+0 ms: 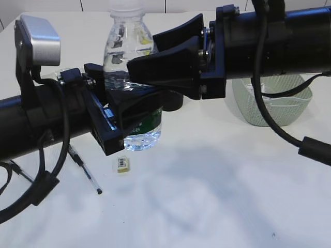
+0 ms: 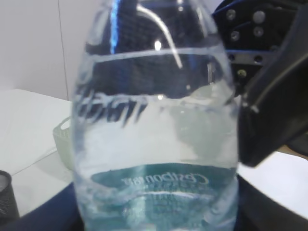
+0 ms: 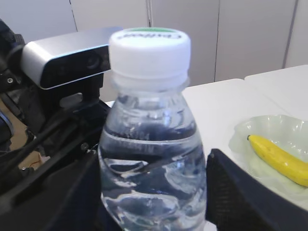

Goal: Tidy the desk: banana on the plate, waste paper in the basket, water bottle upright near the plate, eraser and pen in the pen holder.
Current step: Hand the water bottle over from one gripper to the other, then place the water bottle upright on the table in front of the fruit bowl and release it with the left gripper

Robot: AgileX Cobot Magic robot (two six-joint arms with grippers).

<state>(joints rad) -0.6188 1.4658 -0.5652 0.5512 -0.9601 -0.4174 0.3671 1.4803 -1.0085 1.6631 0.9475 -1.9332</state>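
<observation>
Both grippers flank an upright water bottle [image 1: 129,77], grip unclear; arms hide the plate [image 3: 269,130], seen bearing a banana [image 3: 279,158] only from the right wrist.

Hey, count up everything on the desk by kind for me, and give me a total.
Water bottle: 1
Pen: 2
Eraser: 1
Banana: 1
Plate: 1
Basket: 1
Pen holder: 1
Total: 8
</observation>
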